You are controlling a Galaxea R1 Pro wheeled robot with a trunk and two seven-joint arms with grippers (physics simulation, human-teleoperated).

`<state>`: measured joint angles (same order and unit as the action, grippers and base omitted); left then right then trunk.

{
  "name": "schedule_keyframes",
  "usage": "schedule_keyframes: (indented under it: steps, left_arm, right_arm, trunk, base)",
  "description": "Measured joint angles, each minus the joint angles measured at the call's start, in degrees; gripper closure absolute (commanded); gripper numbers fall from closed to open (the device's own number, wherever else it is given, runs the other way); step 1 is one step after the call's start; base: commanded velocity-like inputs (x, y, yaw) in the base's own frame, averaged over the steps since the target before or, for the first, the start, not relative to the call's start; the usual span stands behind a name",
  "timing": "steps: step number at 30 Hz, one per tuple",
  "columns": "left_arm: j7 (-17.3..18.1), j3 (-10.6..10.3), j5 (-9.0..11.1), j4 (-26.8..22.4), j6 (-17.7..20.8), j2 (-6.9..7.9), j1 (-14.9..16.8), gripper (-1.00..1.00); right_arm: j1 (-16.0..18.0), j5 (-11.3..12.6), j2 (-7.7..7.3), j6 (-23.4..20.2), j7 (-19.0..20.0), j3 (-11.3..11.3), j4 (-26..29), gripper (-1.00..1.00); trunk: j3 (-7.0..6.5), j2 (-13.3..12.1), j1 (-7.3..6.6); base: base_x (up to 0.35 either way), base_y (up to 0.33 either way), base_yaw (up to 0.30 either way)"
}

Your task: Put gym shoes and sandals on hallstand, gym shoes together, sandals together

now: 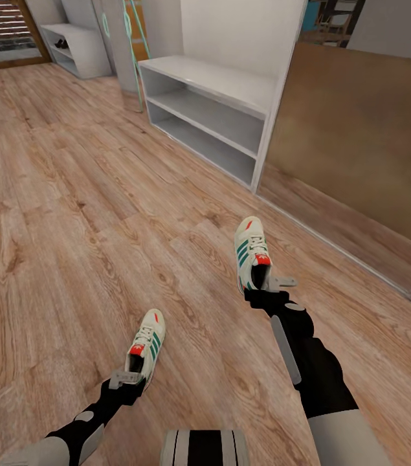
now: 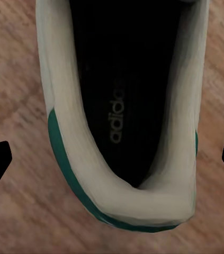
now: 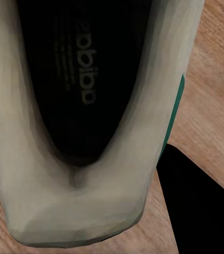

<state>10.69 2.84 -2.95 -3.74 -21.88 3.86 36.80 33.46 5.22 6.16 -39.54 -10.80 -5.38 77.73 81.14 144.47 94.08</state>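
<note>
- So far nothing sits on the hallstand (image 1: pixel 211 81); its shelves are bare.
- Left hand (image 1: pixel 127 380) spread around the left gym shoe's (image 1: pixel 147 341) heel.
- Right hand (image 1: pixel 266 290) holding the right gym shoe (image 1: pixel 251 251).
- Only the left shoe seems on the corridor floor (image 1: pixel 69 213).

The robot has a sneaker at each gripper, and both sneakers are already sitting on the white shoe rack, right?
Not quite. A gym shoe is at the left gripper and another at the right gripper, but the head view shows both over the wooden floor. The shoe rack stands farther ahead, its shelves bare.
</note>
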Motion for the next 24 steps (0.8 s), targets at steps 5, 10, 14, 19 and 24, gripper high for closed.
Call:
schedule_keyframes:
  steps: [5,10,14,19,24]
  left_arm:
    - [0.00,-0.01,0.00,0.00,0.00,0.00,0.00,-1.00]
    - [0.00,0.00,0.00,0.00,0.00,0.00,0.00,-1.00]
    - [0.00,0.00,0.00,0.00,0.00,0.00,0.00,-1.00]
    - [0.00,0.00,0.00,0.00,0.00,0.00,0.00,-1.00]
    - [0.00,0.00,0.00,0.00,0.00,0.00,0.00,-1.00]
  right_arm:
    - [0.00,0.03,0.00,-0.03,0.00,0.00,0.00,1.00]
    - [0.00,0.00,0.00,-0.05,0.00,0.00,0.00,1.00]
    - [0.00,0.00,0.00,-0.02,0.00,0.00,0.00,1.00]
    - [0.00,0.00,0.00,-0.02,0.00,0.00,0.00,1.00]
    - [0.00,0.00,-0.01,-0.01,0.00,0.00,0.00,1.00]
  trunk:
    - [0.89,0.04,0.08]
    - [1.24,0.05,0.10]
    - [1.26,0.05,0.10]
    - [1.35,0.05,0.10]
    - [2.59,0.11,0.21]
  base:
    - [0.000,0.000,0.000]
    - [0.000,0.000,0.000]
    - [0.000,0.000,0.000]
    - [0.000,0.000,0.000]
    - [0.000,0.000,0.000]
